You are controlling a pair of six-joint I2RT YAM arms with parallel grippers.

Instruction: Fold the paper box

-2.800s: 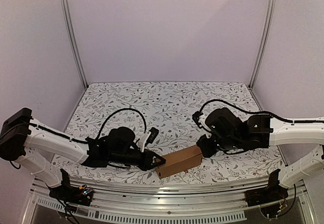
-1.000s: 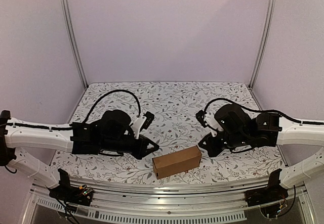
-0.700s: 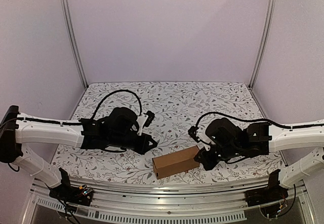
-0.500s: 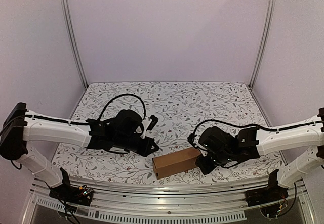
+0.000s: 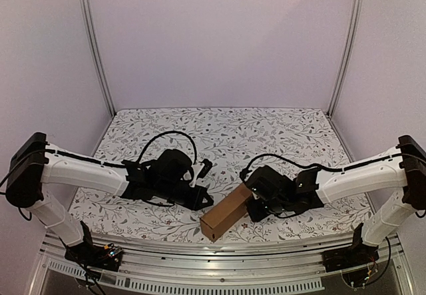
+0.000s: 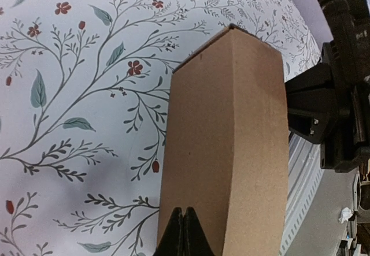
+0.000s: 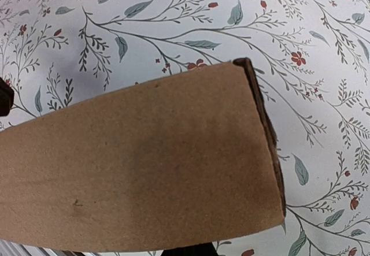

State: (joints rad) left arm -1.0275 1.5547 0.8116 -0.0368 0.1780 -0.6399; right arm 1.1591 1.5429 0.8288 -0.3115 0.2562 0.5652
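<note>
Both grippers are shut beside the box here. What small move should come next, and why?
Probably the left gripper should press lightly on the paper box's long side to brace it. The box lies slanted, its near end pointing at the table's front edge. The shut right gripper sits at its far end, so a push there would likely swing it round.

Paper box (image 5: 227, 212) on floral desk (image 5: 219, 132), near centre, set diagonally: one end toward near edge, other end pointing far-right. Left gripper (image 5: 206, 203) low over desk just left of box, jaws pressed together, tip beside box's long side; contact unclear. Right gripper (image 5: 253, 207) at box's far-right end, against it; its jaws hidden behind wrist.
</note>
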